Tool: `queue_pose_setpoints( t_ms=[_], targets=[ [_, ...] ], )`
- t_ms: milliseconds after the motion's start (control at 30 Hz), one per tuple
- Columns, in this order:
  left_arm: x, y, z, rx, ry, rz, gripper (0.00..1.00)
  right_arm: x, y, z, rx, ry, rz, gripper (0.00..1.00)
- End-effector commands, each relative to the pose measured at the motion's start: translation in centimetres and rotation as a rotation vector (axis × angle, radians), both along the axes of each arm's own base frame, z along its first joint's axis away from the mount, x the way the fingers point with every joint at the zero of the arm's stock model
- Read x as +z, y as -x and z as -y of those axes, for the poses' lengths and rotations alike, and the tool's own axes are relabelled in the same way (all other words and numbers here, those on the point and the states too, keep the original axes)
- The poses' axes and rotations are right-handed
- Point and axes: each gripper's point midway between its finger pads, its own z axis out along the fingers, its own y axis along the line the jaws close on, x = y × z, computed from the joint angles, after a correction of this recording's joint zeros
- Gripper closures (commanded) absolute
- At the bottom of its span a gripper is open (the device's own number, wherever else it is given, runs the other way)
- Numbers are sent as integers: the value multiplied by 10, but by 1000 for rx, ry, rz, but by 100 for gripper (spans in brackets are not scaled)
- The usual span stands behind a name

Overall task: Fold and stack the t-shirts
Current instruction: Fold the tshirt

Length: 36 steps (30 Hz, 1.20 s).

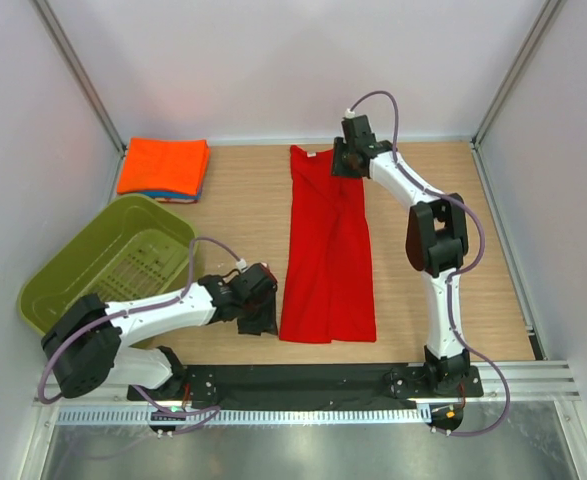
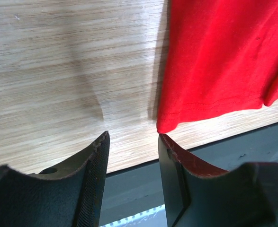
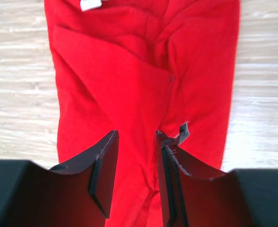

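Layout, referred to the deep red cloth t-shirt [image 1: 328, 255], which lies as a long folded strip on the light wooden table [image 1: 243, 200], one end near the arm bases, the other far. Well left of its far end: the bright orange folded t-shirt [image 1: 163, 163], lying on the blue folded t-shirt [image 1: 170, 196]. Left of its near half: the olive-green plastic basket [image 1: 68, 255]. Left gripper [image 2: 132, 137]: just beside its near left corner. Right gripper [image 3: 137, 135]: over its far end, near the small white neck label [image 3: 90, 4].

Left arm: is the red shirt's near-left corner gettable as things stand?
Probably yes. The left claw is open right beside that corner of the red shirt, and nothing lies over it.
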Motion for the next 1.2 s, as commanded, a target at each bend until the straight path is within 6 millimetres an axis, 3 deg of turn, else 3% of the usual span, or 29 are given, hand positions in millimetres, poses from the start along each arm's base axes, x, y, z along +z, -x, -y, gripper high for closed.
queue_pose_setpoints(
  t_ms=[0,433,633,933,1167],
  targets=[
    [16,-13,10,-19,16,51,53,16,-19,10,-18,11,61,56],
    [26,-23,23,-43,22,69,53,2,-40,12,4,6,66,58],
    [20,-23,25,-38,17,51,54,-6,-45,11,20,0,61,60],
    [19,-23,23,-47,-4,48,54,3,-60,6,26,-19,101,69],
    [21,-22,21,-48,-6,49,55,-1,-63,9,15,3,87,67]
  ],
)
